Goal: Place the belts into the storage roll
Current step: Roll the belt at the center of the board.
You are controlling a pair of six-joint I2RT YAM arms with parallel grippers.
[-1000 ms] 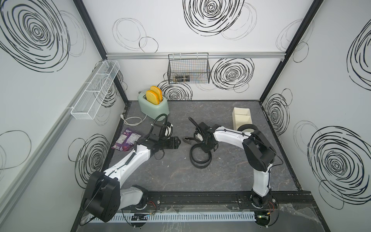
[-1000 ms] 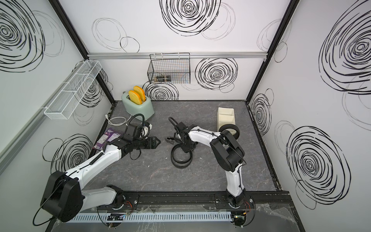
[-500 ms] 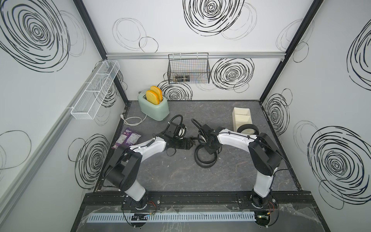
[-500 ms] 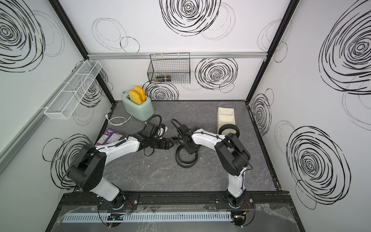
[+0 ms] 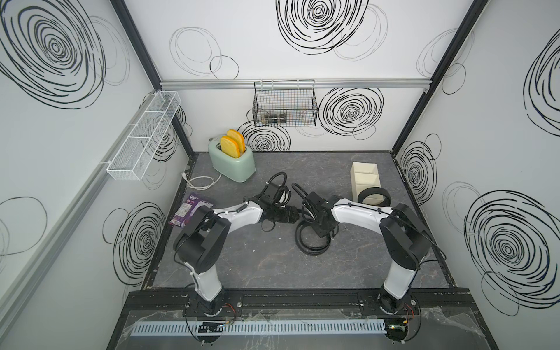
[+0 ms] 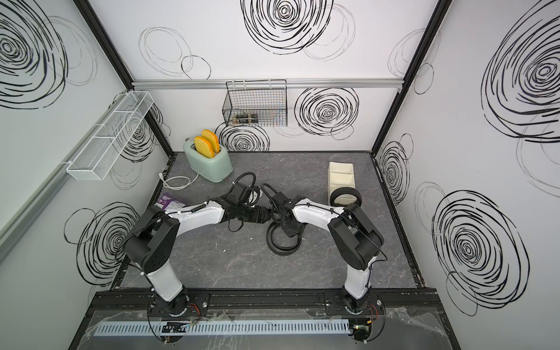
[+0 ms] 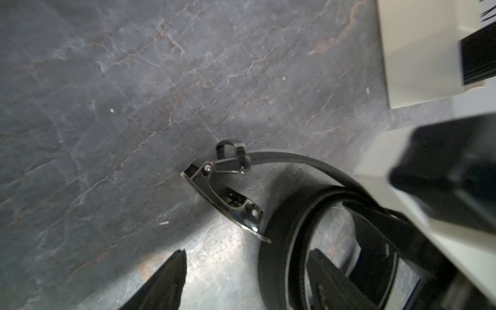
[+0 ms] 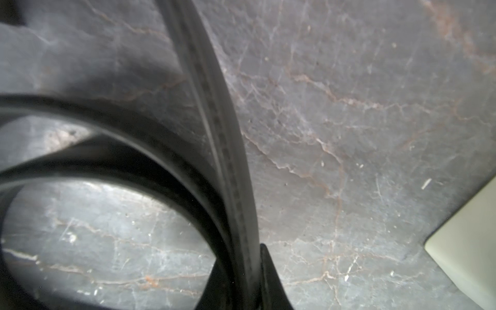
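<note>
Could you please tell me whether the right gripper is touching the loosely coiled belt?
Touching: the right wrist view shows the belt clamped between the fingertips of the right gripper.

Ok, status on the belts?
Right fingers shut on loose belt. Left fingers open by its buckle. Second belt coiled at near end of storage roll. Nothing blocking.

You have a mint-green plastic toaster (image 5: 235, 163) far from the left fingers (image 7: 169, 281), flat purple foil packet (image 5: 188, 210) well to the left of them, black wire basket (image 5: 285, 106) on wall.
</note>
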